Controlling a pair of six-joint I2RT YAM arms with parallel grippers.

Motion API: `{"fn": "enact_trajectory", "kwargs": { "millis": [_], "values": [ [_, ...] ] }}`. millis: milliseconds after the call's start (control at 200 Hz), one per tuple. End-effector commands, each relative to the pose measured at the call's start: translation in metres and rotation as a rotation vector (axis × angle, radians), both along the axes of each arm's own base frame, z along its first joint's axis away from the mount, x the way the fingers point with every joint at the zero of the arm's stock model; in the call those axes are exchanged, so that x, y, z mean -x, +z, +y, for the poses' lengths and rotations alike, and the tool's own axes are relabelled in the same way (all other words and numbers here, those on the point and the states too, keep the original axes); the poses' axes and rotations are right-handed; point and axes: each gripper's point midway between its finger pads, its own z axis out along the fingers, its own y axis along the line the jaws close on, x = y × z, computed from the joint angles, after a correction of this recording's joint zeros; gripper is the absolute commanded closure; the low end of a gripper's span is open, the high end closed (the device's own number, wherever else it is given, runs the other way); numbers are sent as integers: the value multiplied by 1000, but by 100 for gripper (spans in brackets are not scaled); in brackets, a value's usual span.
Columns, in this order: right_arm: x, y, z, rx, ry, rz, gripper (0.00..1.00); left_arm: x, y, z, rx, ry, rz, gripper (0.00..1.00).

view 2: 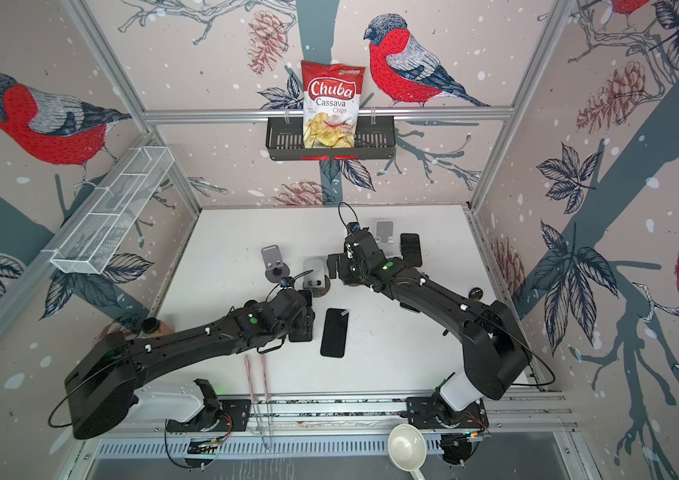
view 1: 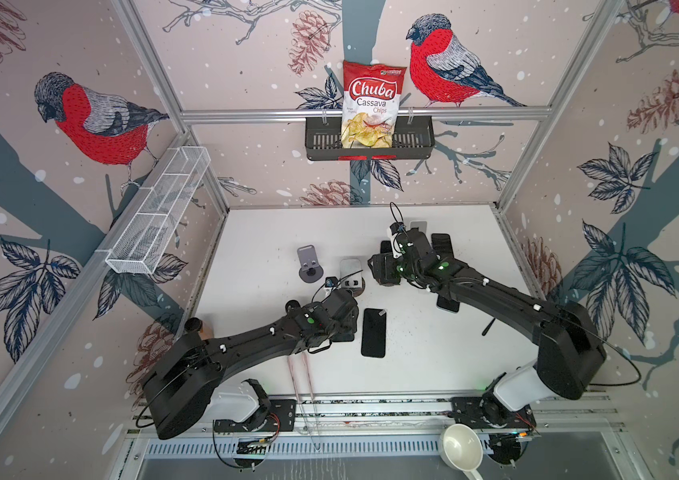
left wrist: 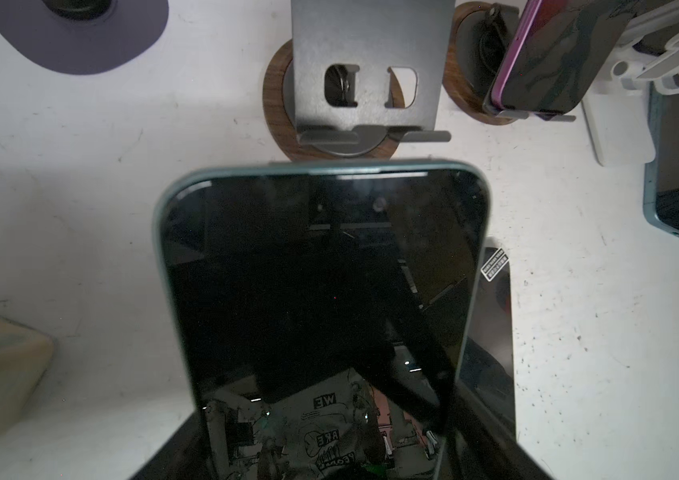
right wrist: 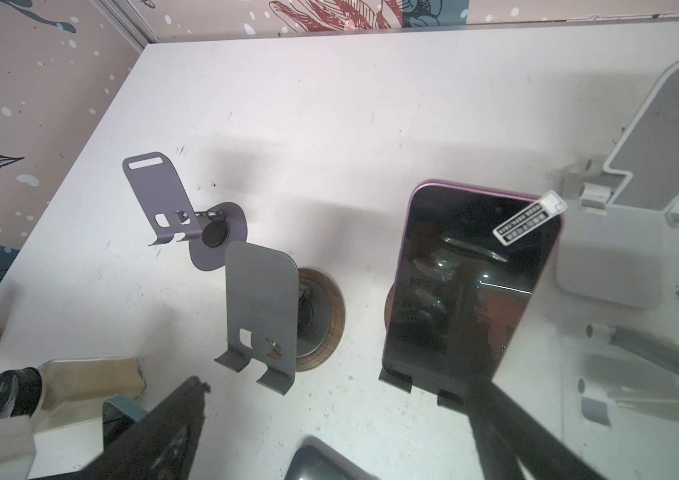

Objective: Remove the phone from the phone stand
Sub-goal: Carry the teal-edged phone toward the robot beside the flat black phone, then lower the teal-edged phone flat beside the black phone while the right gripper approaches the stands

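Nearest the camera is a white ladle (view 1: 460, 446) at the front rail, between the arm bases. Beyond it a black phone (view 1: 373, 332) lies flat on the white table (view 1: 267, 232).

The left gripper (view 1: 339, 311) hangs just beside that flat phone, on its left. Its jaws are partly closed on the teal-edged phone (left wrist: 321, 282), gripped at the end nearest the wrist, with the screen facing the wrist camera. This phone is clear of the table and off its stand. Its free edge lies just short of the grey stand (left wrist: 366, 83), whose plate and two lips are bare above a round wooden base. In both top views the gripper hides most of the phone.

Left of the grey stand, and apart from it, is a lilac stand (view 1: 308, 259), also bare.

The right gripper (view 1: 385, 266) has its jaws at full spread and holds nothing. The purple phone (right wrist: 475, 282) leans on its own wood-based stand, directly ahead of this gripper. One dark finger (right wrist: 154, 436) sits well off to the side of the phone. The other crosses in front of its lower corner, but does not touch it.

Farther back, a white stand (view 2: 384, 232) has a dark phone (view 2: 410, 249) just beside it. On the back wall a chip bag (view 1: 373, 104) stands in a black basket (view 1: 321, 141).
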Motion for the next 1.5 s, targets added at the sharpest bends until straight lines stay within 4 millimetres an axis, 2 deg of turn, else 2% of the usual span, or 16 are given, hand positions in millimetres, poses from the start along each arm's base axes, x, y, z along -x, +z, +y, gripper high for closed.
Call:
{"fn": "enact_trajectory", "kwargs": {
  "millis": [0,210,891,1496],
  "values": [
    [-3,4,3,-15,-16,-14,1,-2,-2,-4,25,7,-4,42],
    [-2,0,2,-5,-20,-11,1,5,-16,-4,19,-3,36,42],
    [-4,-6,9,5,-4,-3,1,9,-44,-12,-33,-36,120,40],
    [-8,-13,22,26,24,6,1,14,-61,-10,-57,-31,160,30]
  ]
}}
